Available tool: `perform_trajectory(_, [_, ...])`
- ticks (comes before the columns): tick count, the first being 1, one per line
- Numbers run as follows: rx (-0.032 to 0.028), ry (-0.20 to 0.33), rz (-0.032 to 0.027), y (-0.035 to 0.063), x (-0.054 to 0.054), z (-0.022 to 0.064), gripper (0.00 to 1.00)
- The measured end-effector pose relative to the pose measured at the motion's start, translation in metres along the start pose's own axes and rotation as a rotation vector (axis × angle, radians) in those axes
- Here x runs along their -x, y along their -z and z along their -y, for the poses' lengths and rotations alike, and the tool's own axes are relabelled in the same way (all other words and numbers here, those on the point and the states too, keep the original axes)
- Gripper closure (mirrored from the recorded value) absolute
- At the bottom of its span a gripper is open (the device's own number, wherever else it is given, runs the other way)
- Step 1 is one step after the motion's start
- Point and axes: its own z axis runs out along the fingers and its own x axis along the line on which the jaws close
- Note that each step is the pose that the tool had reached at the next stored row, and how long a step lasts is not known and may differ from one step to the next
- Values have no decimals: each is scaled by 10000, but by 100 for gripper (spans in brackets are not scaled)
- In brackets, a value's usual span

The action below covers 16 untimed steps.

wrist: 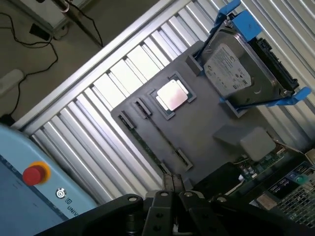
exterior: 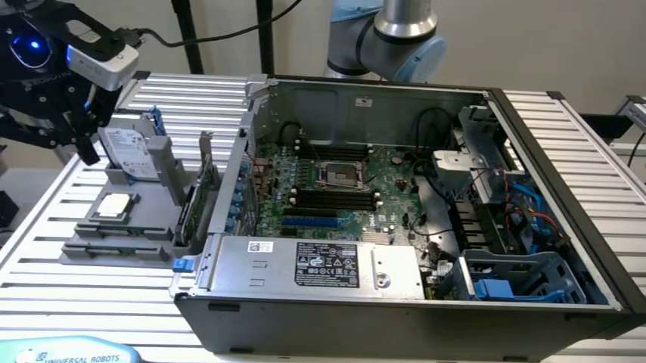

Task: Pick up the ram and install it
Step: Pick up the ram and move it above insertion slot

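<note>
Ram (wrist: 144, 143) stands on edge in a slot of the gray holder tray (wrist: 206, 147), which sits on the slatted tabletop (exterior: 60, 302) beside the open computer case (exterior: 404, 302). The claw (wrist: 173, 186) hangs above the tray, clenched on nothing, near the blue-railed hard drive (wrist: 241, 69) and a bare processor chip (wrist: 172, 95). A clean pick likely calls for the jaws to straddle the stick's middle, square to its length, then lift straight so it does not bind in the slot. "UNIVERSAL ROBOTS" reads on the light-blue pendant (exterior: 71, 354). The labels on the drive and the power supply (exterior: 323, 265) are too small to read.
</note>
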Motion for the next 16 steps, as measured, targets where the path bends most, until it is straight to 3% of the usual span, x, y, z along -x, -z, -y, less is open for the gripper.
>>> perform_trajectory(16, [-57, 2903, -116, -62, 1, 2, 89])
